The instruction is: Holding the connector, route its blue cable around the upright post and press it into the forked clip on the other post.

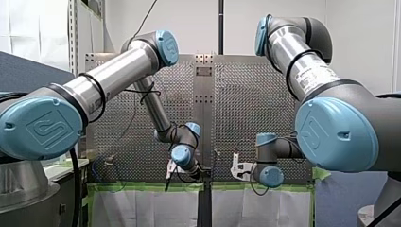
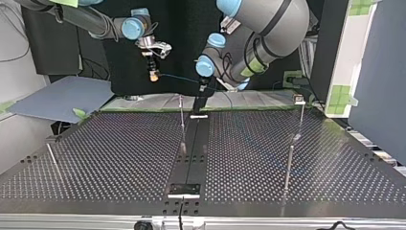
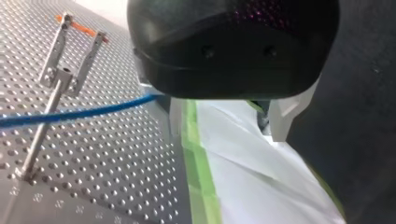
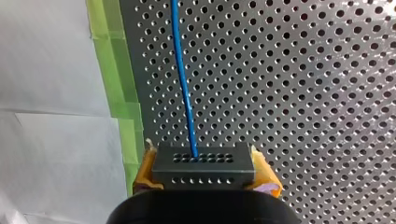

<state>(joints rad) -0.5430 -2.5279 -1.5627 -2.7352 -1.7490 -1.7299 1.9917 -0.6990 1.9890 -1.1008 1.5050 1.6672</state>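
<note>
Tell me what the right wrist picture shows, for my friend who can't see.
My right hand grips a grey connector between yellow pads. A blue cable runs from the connector straight ahead over the perforated table. Green tape and a white sheet lie beside the table.

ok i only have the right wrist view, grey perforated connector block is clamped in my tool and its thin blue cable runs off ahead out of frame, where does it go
observer: In the top view the thin blue cable spans from the grey perforated connector block in the right tool across to the black left tool.
operator: is it seated yet
observer: No. In the left wrist view it crosses the thin metal post under the forked metal clip, outside the prongs.
operator: left tool clamped on it
observer: Its pale fingers stand apart, so it looks open.
</note>
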